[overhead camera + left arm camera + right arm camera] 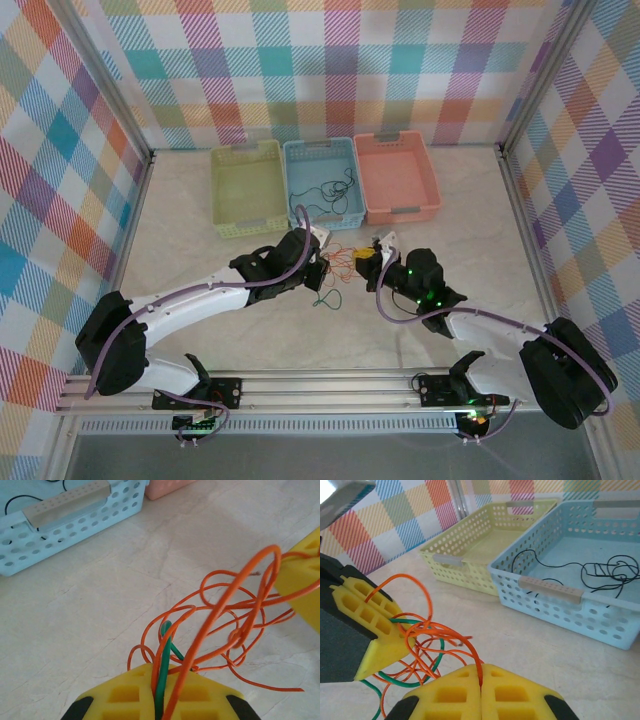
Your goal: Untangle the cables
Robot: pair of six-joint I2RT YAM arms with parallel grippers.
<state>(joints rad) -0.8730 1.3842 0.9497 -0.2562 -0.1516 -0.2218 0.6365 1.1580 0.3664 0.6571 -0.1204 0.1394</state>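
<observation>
Status: the orange cable is held as a loose knot of loops between the two grippers, well above the table, on the near side of the blue basket. Jaws of the left gripper are fully closed; the green cable and one orange strand are pinched in the seam between its yellow fingers. Jaws of the right gripper are closed as well, pressed flat together, with an orange strand clamped in the seam. The two tips are held near each other but apart (the gap is bridged by the tangle). In the right wrist view the green cable is seen looping under the orange loops, beside the left gripper's finger. From above, a green tail is seen lying on the table just on the near side of the left gripper. The black cable is seen lying loose inside the blue basket, well apart from the tangle. A yellow-green basket is set to the left of the blue one and a pink basket to the right, side by side near the far wall. Whether green and orange are truly knotted or only crossed cannot be told.
</observation>
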